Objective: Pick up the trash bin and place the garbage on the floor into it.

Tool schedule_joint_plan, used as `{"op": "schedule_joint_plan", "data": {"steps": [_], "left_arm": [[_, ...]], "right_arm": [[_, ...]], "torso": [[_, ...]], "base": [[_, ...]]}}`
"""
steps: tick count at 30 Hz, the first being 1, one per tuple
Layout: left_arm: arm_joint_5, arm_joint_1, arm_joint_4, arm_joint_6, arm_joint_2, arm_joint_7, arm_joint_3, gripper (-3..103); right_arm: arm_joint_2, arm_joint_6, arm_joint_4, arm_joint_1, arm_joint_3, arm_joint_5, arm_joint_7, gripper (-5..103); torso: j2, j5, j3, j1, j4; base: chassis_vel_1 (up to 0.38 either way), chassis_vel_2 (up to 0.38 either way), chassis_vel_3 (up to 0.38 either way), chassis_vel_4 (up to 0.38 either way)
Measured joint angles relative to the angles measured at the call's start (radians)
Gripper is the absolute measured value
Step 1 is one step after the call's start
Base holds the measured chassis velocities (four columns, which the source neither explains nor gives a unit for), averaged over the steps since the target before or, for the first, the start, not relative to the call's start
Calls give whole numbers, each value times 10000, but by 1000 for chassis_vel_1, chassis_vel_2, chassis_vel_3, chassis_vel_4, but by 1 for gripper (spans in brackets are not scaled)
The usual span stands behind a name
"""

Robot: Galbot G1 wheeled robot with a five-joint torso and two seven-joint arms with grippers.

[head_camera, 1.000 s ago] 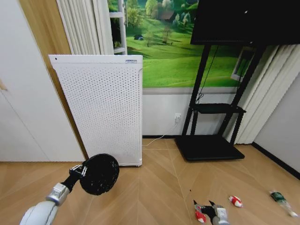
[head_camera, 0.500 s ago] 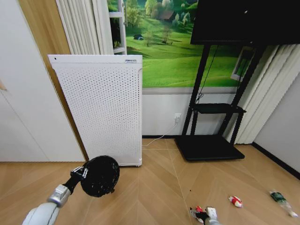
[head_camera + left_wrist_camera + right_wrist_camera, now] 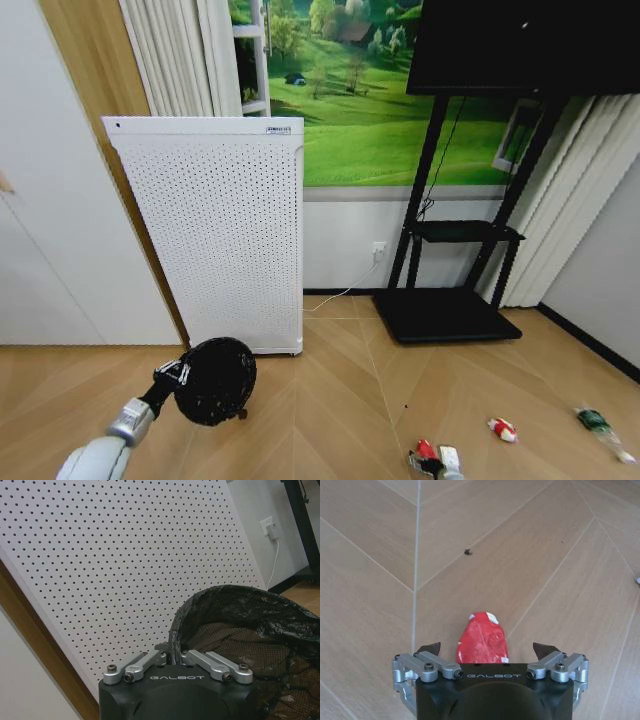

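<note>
The trash bin (image 3: 216,380), a small black round basket with a black liner (image 3: 250,625), hangs above the floor at the lower left. My left gripper (image 3: 177,374) is shut on its rim (image 3: 173,650). The garbage lies on the floor at the lower right. A red piece (image 3: 426,449) sits between the fingers of my right gripper (image 3: 487,649), which is open just over it (image 3: 481,639). A red-and-white piece (image 3: 503,430) and a small green bottle (image 3: 598,421) lie farther to the right.
A tall white perforated appliance (image 3: 220,240) stands against the wall right behind the bin. A black TV stand (image 3: 450,310) with a flat base sits at the back right. White curtains (image 3: 560,200) hang at the right, and bare wooden floor (image 3: 340,400) lies between bin and litter.
My right gripper has sunk lower over the red piece, toward the head view's bottom edge. The bin in my left gripper has dropped slightly and shifted a little to the right.
</note>
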Motion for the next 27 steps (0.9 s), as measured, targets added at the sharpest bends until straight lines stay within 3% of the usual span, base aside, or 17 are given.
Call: {"op": "schedule_joint_plan", "data": {"steps": [18, 27], "left_arm": [[32, 23, 246, -145, -40, -8, 2, 6], [41, 15, 337, -181, -34, -14, 10, 6]], "right_arm": [[336, 20, -1274, 555, -135, -273, -113, 103], [287, 85, -1283, 506, -115, -272, -202, 85]], "torso": [[4, -1, -2, -1, 2], [4, -1, -3, -2, 2]], "base": [[0, 0, 0, 0], [0, 0, 0, 0]]}}
